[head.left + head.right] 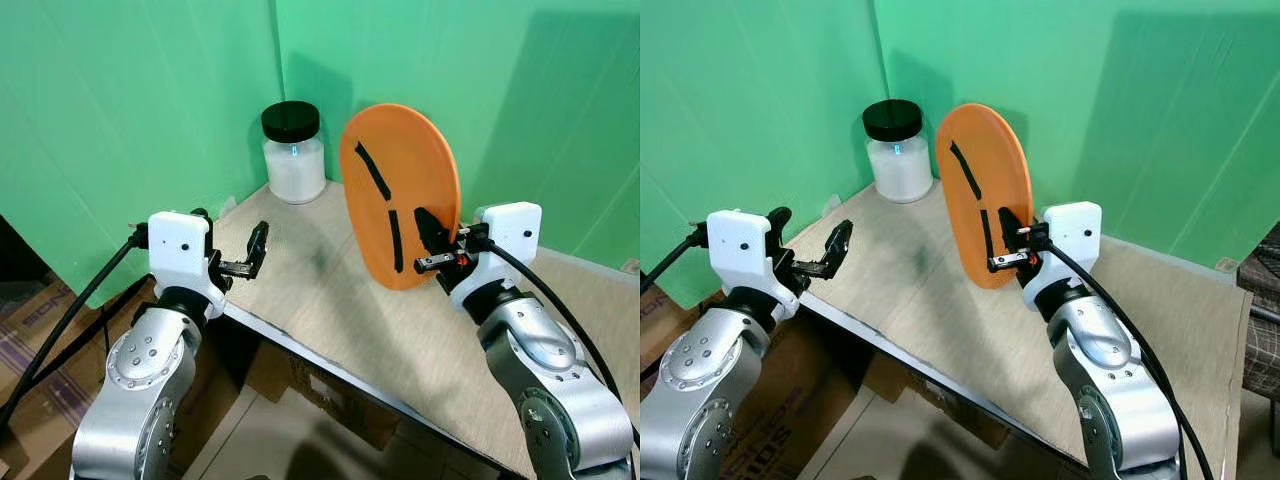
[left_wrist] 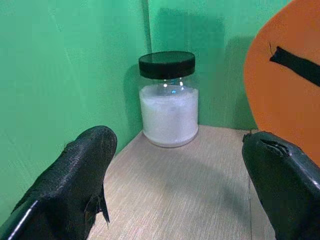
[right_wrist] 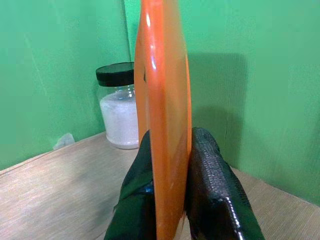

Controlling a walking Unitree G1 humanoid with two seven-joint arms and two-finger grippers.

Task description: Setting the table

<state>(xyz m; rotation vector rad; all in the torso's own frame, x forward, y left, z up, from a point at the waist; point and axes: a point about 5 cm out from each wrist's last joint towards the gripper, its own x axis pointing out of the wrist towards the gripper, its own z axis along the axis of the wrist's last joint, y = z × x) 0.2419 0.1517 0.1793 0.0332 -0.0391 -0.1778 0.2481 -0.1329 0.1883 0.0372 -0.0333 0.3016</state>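
Head views: right end effector (image 1: pixel 437 240) pinches orange plate (image 1: pixel 400 190) by its lower rim, plate on edge above tabletop (image 1: pixel 330 300).

Left wrist: left end effector (image 2: pixel 175 200) wide, empty, facing jar (image 2: pixel 168 100).

Right wrist: fingers (image 3: pixel 212 185) straddle the rim; plate looks stiff, light, slick.

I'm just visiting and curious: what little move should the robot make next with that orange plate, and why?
Probably tilt the orange plate flat and lower it: the right gripper pinches its rim, holding it on edge above the bare table.
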